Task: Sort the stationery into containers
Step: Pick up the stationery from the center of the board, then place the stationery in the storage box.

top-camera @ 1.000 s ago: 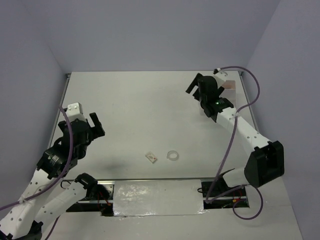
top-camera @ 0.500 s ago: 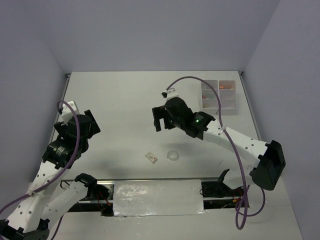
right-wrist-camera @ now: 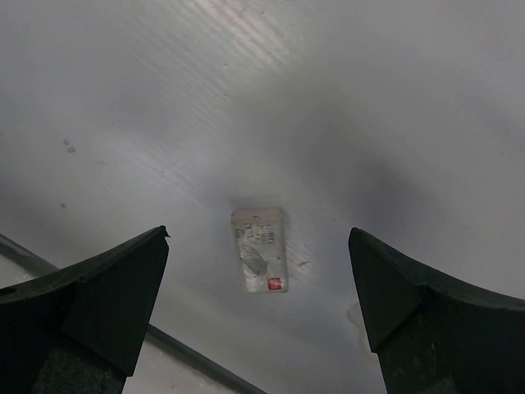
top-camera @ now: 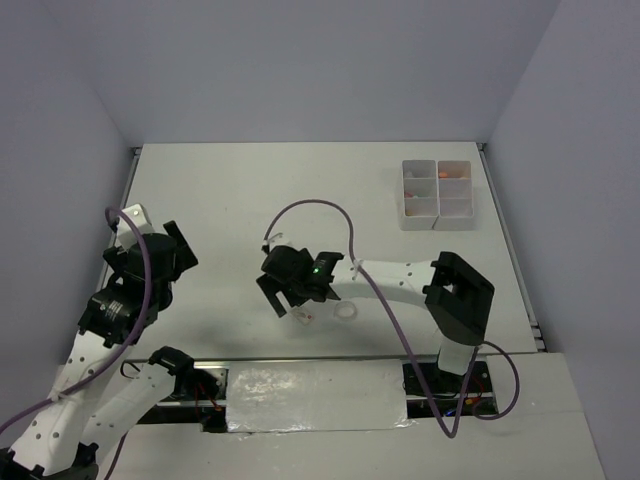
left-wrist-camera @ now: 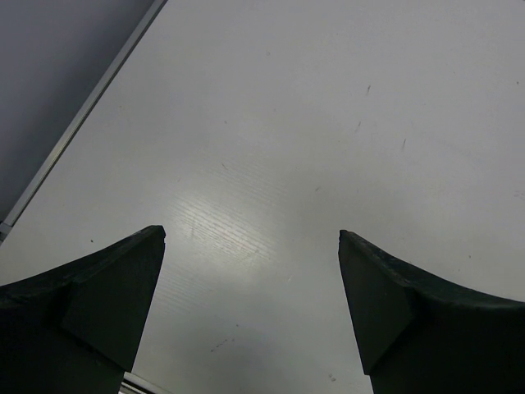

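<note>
You are close to the end of this one, I'd say. The containers [top-camera: 404, 196] sit well away from your right gripper [top-camera: 285, 303], far across the table [top-camera: 250, 190] toward the back right corner. Several of their compartments already show orange and pink pieces, though I cannot tell from here exactly which items they are. Only two pieces show loose on the table: a small white eraser [right-wrist-camera: 260, 250] and a clear tape ring [top-camera: 346, 312].

Your right gripper is spread fully wide and has hold of nothing. The eraser lies flat directly beneath the gap between its fingers [right-wrist-camera: 107, 287], roughly centred, with its long sides facing the two fingers (a good line-up for closing across the narrow width). Neither finger touches it yet. I judge the pick-up of the eraser to be the step in hand, with the ring left for afterwards.

The tape ring lies just beside the eraser, outside the right gripper's span on the side toward its own forearm; mind it on the descent. The purple cable [top-camera: 305, 207] loops high above the wrist, apart from everything.

Your left gripper [left-wrist-camera: 252, 234] is also wide apart and empty, with only bare table under it, well off to the side.
</note>
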Robot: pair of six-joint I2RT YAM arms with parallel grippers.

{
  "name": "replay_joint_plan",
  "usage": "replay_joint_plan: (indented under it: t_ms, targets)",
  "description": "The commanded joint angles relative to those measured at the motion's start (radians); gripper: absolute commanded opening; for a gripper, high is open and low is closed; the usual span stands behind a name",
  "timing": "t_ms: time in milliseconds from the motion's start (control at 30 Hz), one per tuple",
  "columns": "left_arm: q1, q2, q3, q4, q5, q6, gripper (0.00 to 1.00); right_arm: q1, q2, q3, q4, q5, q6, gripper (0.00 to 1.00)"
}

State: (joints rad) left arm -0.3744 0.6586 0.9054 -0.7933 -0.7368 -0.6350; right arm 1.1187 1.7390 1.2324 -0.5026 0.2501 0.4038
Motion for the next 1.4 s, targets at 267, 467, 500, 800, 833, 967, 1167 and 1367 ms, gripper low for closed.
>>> replay_joint_plan:
  t_ms: [267, 467, 500, 800, 833, 967, 1167, 1367]
  targets:
    - [0.006, -0.033, 0.024, 0.025, -0.015, 0.0, 0.99, 0.033, 0.071, -0.011, 0.019, -0.064, -0.013, 0.89]
    - [0.006, -0.036, 0.024, 0.026, -0.009, 0.004, 0.99, 0.047, 0.106, -0.06, 0.038, -0.114, -0.011, 0.81]
    - [0.006, -0.037, 0.024, 0.028, -0.004, 0.004, 0.99, 0.05, 0.117, -0.063, 0.032, -0.114, -0.01, 0.76]
    - [0.006, -0.047, 0.018, 0.043, 0.016, 0.021, 0.99, 0.056, 0.111, -0.036, -0.007, -0.065, -0.022, 0.0]
    - [0.006, -0.048, 0.017, 0.046, 0.019, 0.023, 0.99, 0.052, 0.1, -0.025, -0.014, -0.045, -0.023, 0.0]
    - [0.006, -0.05, 0.016, 0.048, 0.022, 0.028, 0.99, -0.051, -0.028, 0.024, -0.039, -0.012, -0.068, 0.0]
    - [0.006, -0.057, 0.009, 0.062, 0.051, 0.043, 0.99, -0.509, -0.306, 0.006, 0.041, -0.071, -0.065, 0.0]
    - [0.006, -0.057, 0.009, 0.072, 0.076, 0.054, 0.99, -0.98, -0.315, 0.017, 0.114, -0.087, 0.154, 0.0]
